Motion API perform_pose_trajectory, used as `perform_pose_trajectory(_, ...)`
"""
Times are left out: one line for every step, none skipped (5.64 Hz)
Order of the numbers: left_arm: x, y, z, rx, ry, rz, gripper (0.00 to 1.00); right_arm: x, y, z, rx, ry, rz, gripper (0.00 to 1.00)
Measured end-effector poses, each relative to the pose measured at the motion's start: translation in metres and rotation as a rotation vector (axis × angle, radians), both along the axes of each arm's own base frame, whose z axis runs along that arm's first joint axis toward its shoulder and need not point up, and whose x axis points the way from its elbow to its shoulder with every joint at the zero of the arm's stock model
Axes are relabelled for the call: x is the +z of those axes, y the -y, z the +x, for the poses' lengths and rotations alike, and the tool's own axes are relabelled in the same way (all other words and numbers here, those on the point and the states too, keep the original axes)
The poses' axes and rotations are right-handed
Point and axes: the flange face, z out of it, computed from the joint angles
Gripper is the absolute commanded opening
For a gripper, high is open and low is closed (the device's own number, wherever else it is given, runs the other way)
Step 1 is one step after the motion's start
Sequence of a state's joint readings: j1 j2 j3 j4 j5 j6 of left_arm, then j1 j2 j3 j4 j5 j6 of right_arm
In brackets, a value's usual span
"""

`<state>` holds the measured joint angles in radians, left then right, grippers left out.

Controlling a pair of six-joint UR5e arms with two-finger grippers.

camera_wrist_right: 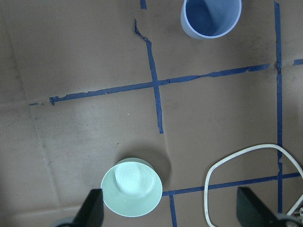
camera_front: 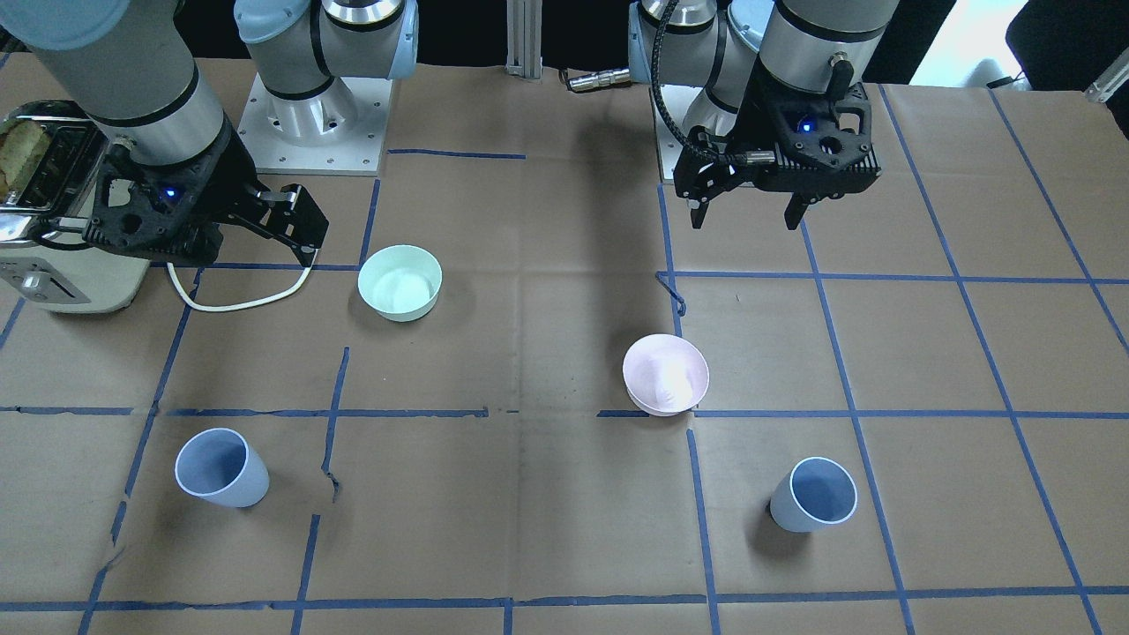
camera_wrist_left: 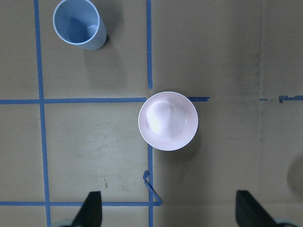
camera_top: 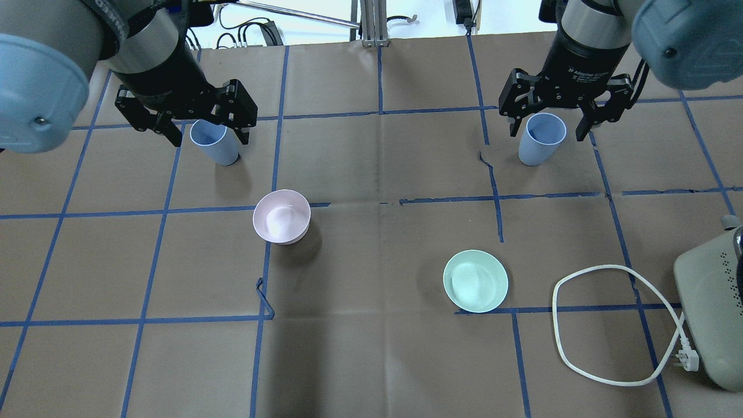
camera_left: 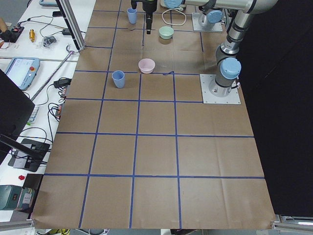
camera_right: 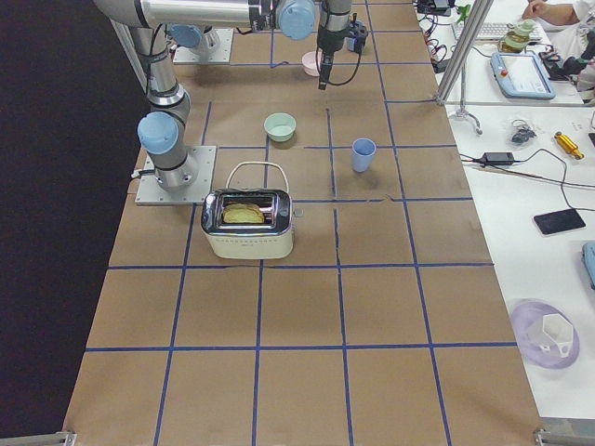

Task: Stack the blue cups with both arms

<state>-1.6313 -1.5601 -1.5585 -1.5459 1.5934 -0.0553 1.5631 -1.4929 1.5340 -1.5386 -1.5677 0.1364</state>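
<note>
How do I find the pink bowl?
Start at the brown table crossed by blue tape lines. Two bowls sit near its middle; the pink bowl is the one farther from the toaster. The other bowl is mint green, and the blue cups are taller.

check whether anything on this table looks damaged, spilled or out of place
Nothing spilled: the blue cups, pink bowl and green bowl all stand upright. Only the blue tape looks damaged: a strip near the pink bowl has peeled loose and curls up. The plug of the toaster lies loose, unplugged.

arms (camera_front: 811,44): silver-grey | joint caps (camera_top: 35,87): light blue | fingers (camera_wrist_left: 92,210): black
</note>
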Motion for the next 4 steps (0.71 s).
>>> perform_pose_trajectory(0.0,0.0,0.002,-0.001,-0.002,0.0,0.99,0.0,0.0,0.0,0.0,0.001,0.0,1.0)
perform_pose_trajectory(-0.002,0.004,0.007,0.005,-0.003,0.003,0.99,-0.001,0.0,0.0,0.0,0.001,0.001,1.0)
perform_pose_trajectory(-0.01,0.016,0.019,0.025,-0.004,0.01,0.99,-0.001,0.001,0.0,0.001,0.002,0.001,1.0)
perform_pose_trajectory(-0.024,0.035,0.033,0.041,-0.005,0.023,0.99,-0.001,0.004,-0.002,0.002,0.002,-0.009,1.0)
